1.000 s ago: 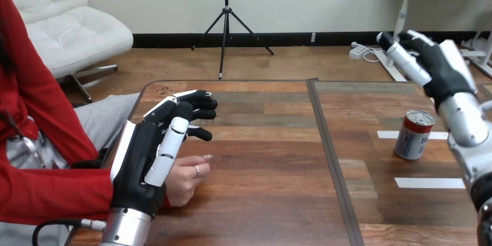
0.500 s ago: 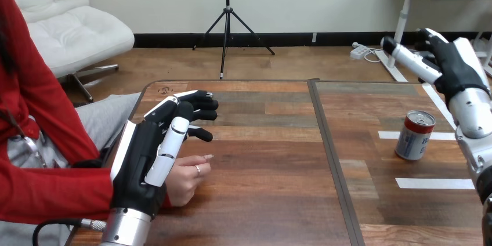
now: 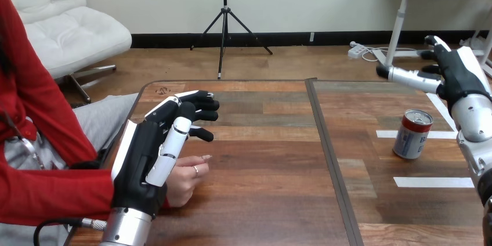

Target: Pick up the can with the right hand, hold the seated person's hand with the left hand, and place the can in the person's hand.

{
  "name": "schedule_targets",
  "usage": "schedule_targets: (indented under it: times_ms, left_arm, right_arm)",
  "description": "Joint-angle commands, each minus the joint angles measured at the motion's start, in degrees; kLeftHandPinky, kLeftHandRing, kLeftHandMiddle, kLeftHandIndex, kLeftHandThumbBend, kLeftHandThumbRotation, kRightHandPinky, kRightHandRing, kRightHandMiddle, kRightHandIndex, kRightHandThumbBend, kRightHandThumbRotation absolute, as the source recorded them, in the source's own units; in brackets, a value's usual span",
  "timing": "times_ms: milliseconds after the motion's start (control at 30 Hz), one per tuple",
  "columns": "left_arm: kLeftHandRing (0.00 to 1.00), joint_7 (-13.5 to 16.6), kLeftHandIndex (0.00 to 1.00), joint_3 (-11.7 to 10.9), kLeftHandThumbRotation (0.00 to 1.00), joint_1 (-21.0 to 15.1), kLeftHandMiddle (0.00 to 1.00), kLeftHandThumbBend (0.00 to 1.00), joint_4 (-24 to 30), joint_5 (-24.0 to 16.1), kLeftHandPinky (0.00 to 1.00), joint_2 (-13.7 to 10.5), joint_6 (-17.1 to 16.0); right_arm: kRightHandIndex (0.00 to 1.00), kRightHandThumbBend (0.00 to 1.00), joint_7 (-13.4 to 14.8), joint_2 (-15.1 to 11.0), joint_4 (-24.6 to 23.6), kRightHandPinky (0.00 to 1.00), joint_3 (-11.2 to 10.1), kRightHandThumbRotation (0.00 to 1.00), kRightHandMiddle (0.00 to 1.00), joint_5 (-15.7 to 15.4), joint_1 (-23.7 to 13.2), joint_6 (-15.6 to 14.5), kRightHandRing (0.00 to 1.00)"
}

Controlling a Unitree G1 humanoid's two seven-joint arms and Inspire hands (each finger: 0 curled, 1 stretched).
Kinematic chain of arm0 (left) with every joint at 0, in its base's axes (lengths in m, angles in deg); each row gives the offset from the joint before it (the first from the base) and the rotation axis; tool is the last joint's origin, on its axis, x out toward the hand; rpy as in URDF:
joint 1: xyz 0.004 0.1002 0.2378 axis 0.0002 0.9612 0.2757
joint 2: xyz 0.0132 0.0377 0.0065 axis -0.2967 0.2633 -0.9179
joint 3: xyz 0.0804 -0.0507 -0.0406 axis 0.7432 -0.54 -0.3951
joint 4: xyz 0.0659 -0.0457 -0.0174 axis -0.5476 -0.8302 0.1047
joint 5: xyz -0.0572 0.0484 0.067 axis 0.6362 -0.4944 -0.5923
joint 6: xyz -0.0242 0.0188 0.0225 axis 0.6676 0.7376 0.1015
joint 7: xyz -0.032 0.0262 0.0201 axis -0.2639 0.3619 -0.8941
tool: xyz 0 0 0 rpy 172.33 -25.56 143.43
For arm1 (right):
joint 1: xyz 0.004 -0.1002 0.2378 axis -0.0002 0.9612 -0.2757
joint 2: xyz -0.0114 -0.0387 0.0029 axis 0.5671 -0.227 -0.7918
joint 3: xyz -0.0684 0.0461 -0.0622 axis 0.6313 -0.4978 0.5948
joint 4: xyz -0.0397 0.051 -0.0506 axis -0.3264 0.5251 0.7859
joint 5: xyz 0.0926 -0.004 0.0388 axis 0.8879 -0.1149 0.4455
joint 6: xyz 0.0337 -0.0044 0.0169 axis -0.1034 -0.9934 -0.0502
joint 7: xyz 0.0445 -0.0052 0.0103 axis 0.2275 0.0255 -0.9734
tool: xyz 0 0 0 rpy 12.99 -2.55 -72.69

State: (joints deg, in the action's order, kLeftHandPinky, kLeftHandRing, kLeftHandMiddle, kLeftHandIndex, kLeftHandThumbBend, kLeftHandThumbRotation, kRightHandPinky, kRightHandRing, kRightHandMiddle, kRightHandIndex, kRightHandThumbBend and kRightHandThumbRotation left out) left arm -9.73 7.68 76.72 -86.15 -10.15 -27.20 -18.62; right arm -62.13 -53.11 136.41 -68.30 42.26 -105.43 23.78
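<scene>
A red-topped can (image 3: 412, 134) stands upright on the right part of the wooden table (image 3: 267, 165). My right hand (image 3: 459, 75) hovers above and behind it, a little to its right, open with the thumb stretched out to the left and nothing in it. At the left side my left hand (image 3: 145, 159) is half open, its fingers slightly bent and pointing to the right. It lies over the person's hand (image 3: 187, 177), which rests on the table edge with its fingertips showing past my thumb. I cannot tell whether the two touch.
Three white tape strips (image 3: 433, 181) lie on the table, two behind the can and one nearer to me. A dark seam (image 3: 326, 153) runs front to back between the two table halves.
My right hand has come down a little and its thumb has swung down to point left above the can. The left hand, the person's hand and the can have stayed put.
</scene>
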Motion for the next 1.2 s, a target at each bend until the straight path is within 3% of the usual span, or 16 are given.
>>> schedule_targets:
  times_ms: [0, 67, 200, 600, 767, 1167]
  left_arm:
    - [0.67, -0.31, 0.66, -0.51, 0.8, -3.24, 0.68, 0.44, 0.24, 1.05, 0.53, -0.4, -0.09]
    - [0.67, -0.41, 0.66, -0.51, 0.8, -3.27, 0.68, 0.43, 0.21, 1.03, 0.53, -0.47, -0.22]
    - [0.67, -0.01, 0.65, -0.58, 0.8, -3.24, 0.68, 0.43, 0.36, 0.69, 0.52, -0.41, 0.03]
    - [0.66, -0.14, 0.65, -0.51, 0.79, -3.17, 0.67, 0.45, 0.71, 0.59, 0.52, -0.67, 0.47]
    - [0.66, -0.11, 0.65, -0.48, 0.79, -3.13, 0.67, 0.46, 0.81, 0.49, 0.51, -0.66, 0.45]
    - [0.66, -0.3, 0.64, -0.44, 0.79, -3.05, 0.66, 0.44, 0.89, 0.65, 0.52, -0.71, 0.56]
  right_arm:
    - [0.97, 1.0, 1.67, -0.98, 0.14, 0.73, 1.43, 0.25, 0.95, -1.33, -3.06, -0.83, 0.92]
    - [0.98, 1.0, 1.94, -1.09, 0.32, 0.74, 2.07, 0.26, 0.95, -2.04, -3.0, -1.61, 0.94]
    - [0.99, 1.0, 1.33, -0.92, 0.37, 0.77, 0.77, 0.24, 0.97, -0.71, -2.55, -1.26, 0.96]
    - [0.99, 1.0, 1.89, -1.21, 1.23, 0.79, 2.03, 0.21, 0.97, -1.97, -1.31, -2.87, 0.95]
    - [0.99, 1.0, 1.03, -1.12, 1.38, 0.79, 1.4, 0.23, 0.96, -1.16, -0.79, -3.2, 0.93]
    - [0.97, 1.0, 1.27, -0.71, 1.86, 0.78, 2.89, 0.27, 0.96, -2.54, 0.01, -5.07, 0.93]
